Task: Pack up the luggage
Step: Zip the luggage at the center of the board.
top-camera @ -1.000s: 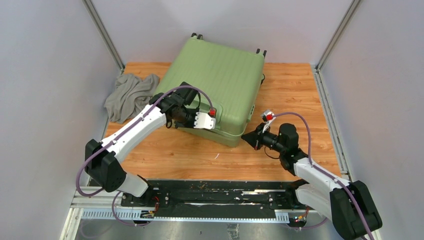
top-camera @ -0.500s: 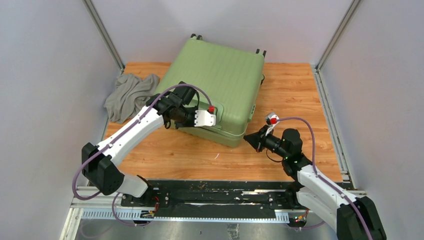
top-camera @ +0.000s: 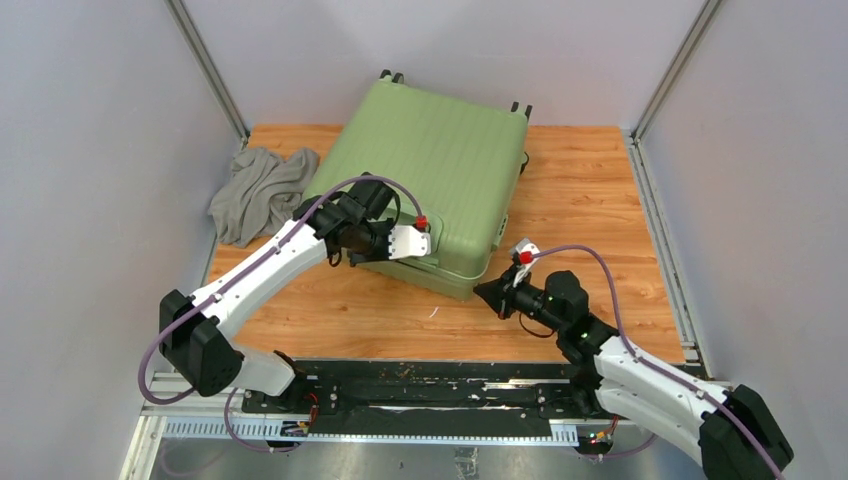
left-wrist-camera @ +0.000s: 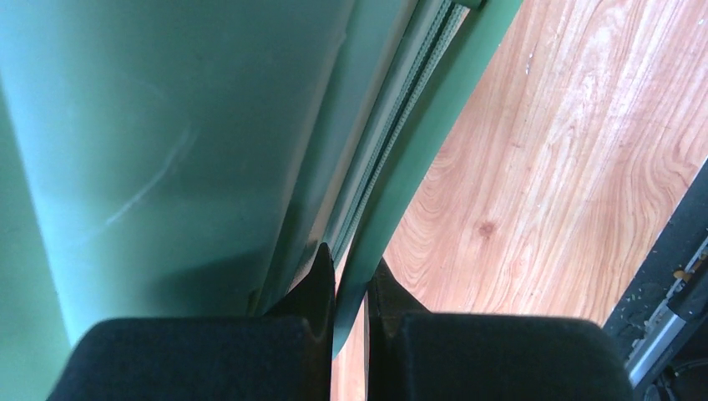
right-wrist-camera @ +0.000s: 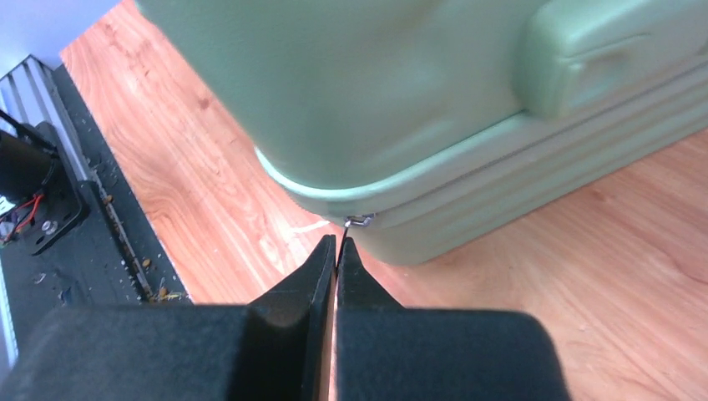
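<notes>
The luggage (top-camera: 440,150), a light-green ribbed suitcase, lies flat and closed on the wooden table, wheels toward the back wall. My left gripper (top-camera: 430,250) is at its near edge, shut on the shell's thin green rim (left-wrist-camera: 392,209); in the left wrist view that rim runs between the fingertips of the gripper (left-wrist-camera: 351,280). My right gripper (top-camera: 479,289) sits at the near right corner. In the right wrist view this gripper (right-wrist-camera: 336,246) is shut on the thin zipper pull that hangs from the metal slider (right-wrist-camera: 359,220).
A crumpled grey cloth (top-camera: 258,190) lies at the table's back left, beside the suitcase. Bare wood (top-camera: 600,200) stretches to the right of the suitcase. The black base rail (top-camera: 420,385) runs along the near edge, and grey walls close in on three sides.
My right gripper has moved left and nearer around the suitcase's near right corner, still shut on the zipper pull. The left gripper stays clamped on the rim, shifted only slightly.
</notes>
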`<action>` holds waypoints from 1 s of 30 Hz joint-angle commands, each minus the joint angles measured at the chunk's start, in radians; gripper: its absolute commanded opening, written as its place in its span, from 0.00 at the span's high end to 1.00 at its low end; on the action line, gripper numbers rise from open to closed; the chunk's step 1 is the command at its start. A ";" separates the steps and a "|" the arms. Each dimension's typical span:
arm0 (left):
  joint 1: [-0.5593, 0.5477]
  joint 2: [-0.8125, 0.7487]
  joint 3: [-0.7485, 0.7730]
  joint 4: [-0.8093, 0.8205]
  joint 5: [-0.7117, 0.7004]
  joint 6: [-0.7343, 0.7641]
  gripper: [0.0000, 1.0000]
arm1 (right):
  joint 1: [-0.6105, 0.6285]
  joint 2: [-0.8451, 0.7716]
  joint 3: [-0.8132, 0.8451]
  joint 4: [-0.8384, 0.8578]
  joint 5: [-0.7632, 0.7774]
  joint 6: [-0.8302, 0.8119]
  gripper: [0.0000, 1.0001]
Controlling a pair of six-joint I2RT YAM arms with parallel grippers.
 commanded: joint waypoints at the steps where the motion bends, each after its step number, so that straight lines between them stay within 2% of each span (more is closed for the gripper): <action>1: -0.033 -0.039 0.090 0.297 -0.020 -0.265 1.00 | 0.181 0.035 0.050 0.052 -0.151 0.016 1.00; 5: -0.062 -0.025 0.086 0.295 -0.003 -0.299 1.00 | 0.242 0.061 0.114 0.022 -0.066 -0.002 1.00; 8: -0.076 -0.018 0.088 0.295 0.020 -0.329 1.00 | 0.285 0.058 0.122 0.068 0.042 0.007 1.00; 11: -0.080 -0.002 0.118 0.285 0.042 -0.374 1.00 | 0.369 0.086 0.186 0.015 0.090 -0.003 1.00; 13: -0.081 0.005 0.136 0.280 0.046 -0.385 1.00 | 0.405 0.047 0.152 0.022 0.119 0.008 1.00; 15: -0.081 0.003 0.140 0.283 0.036 -0.387 1.00 | 0.447 0.039 0.095 0.103 0.157 0.029 1.00; 20: -0.089 0.025 0.153 0.283 0.062 -0.438 1.00 | 0.530 0.285 0.212 0.142 0.144 -0.029 1.00; 22: -0.093 0.026 0.159 0.284 0.068 -0.458 1.00 | 0.537 0.335 0.286 0.113 0.128 -0.053 1.00; 28: -0.093 0.008 0.146 0.281 0.075 -0.485 1.00 | 0.539 0.212 0.245 -0.018 0.397 -0.005 1.00; 30: -0.093 0.006 0.142 0.280 0.077 -0.492 1.00 | 0.523 0.164 0.233 -0.050 0.428 0.031 0.94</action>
